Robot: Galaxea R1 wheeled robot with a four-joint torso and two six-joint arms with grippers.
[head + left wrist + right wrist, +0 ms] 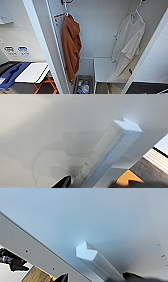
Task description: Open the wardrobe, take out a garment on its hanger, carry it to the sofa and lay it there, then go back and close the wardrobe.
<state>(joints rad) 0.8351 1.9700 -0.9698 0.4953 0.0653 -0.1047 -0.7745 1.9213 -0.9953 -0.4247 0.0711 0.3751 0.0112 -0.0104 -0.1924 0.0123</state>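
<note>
The wardrobe stands partly open, both doors still being opened, so the first step of the task is not yet done. Inside, the white garment hangs on its hanger at the right of the compartment, its limp cloth drooping toward a white shelf. A rust-orange garment hangs at the left, next to the left door's inner edge. Below, a small bin holds a few items.

The left wrist view looks along the left door handle, a white bar standing off the door face, with a dark fingertip just beside its lower end. The right wrist view shows the right door handle in the same way, with dark finger parts flanking its near end. In both cases the tips seem to sit on either side of a handle, but whether they are spread or clamped on it cannot be told.

What remains, judging from this, is the rest of the opening and everything after it: the white garment is not yet taken, the blue sofa at the lower left has nothing laid on it, and the doors are yet to be closed.
</note>
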